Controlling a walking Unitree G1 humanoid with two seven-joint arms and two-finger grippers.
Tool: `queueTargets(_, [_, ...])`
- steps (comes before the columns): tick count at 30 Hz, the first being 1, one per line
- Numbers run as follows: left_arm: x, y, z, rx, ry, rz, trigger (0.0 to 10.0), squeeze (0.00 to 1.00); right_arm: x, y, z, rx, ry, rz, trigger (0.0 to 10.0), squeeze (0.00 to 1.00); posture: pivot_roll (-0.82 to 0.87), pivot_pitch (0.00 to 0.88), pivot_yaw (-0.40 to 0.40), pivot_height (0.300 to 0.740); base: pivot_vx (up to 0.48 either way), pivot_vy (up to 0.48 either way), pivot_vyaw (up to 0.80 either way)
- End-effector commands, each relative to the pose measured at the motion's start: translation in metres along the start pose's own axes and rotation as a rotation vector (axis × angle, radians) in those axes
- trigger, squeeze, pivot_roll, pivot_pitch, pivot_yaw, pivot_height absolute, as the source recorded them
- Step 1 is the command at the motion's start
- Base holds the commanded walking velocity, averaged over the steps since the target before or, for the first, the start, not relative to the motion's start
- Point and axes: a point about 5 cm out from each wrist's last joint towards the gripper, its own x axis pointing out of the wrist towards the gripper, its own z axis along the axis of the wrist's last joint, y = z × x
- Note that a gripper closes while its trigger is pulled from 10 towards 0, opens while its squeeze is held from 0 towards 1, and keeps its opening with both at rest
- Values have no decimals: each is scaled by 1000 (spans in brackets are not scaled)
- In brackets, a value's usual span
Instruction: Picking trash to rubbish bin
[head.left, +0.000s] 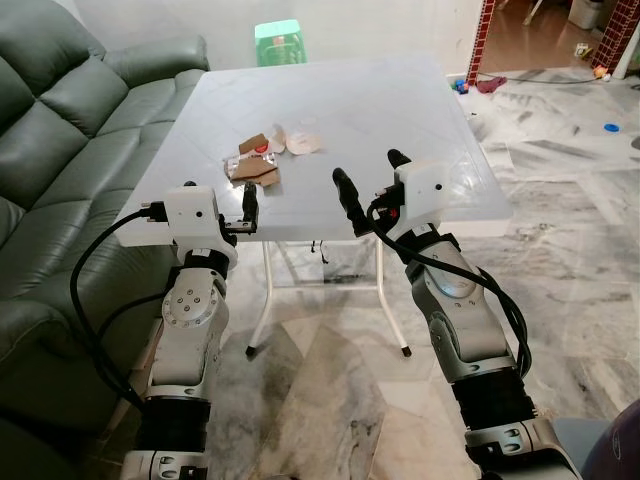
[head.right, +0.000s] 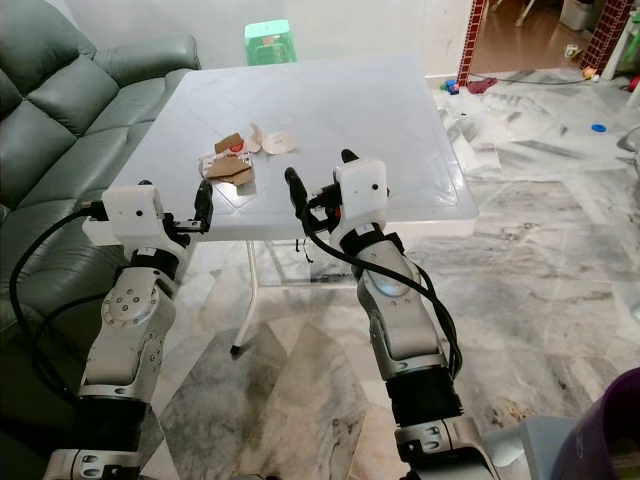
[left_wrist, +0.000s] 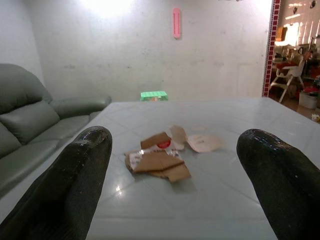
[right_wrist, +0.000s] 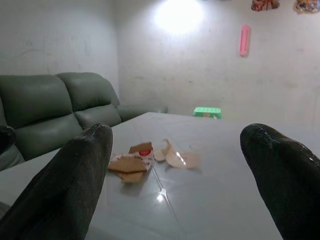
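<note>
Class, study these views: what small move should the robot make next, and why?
Probably reach the left gripper forward over the white square table toward the torn brown cardboard and paper scraps. Both grippers are open and empty at the table's near edge, and the scraps lie just beyond the left one, nearer to it than to the right gripper.

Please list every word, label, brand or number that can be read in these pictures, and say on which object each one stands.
No text can be read.
Torn cardboard packaging on the white table: a red mark and white label, too blurred to read.
Green stool: a label on top, too small to read.
</note>
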Motion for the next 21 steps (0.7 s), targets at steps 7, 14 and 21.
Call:
queueTargets(7, [3, 7, 3, 12, -3, 34, 10000, 0, 4, 9, 8, -15, -29, 36, 10000, 0, -7, 1, 60, 740, 450, 0, 0])
queueTargets(14, [2, 6, 2, 14, 2, 34, 10000, 0, 4, 11, 8, -17, -29, 46, 10000, 0, -6, 0, 55, 740, 446, 0, 0])
queueTargets(21, [3, 6, 2, 17, 3, 50, 10000, 0, 5, 13, 8, -22, -26, 61, 10000, 0, -8, 0, 54, 740, 429, 74, 0])
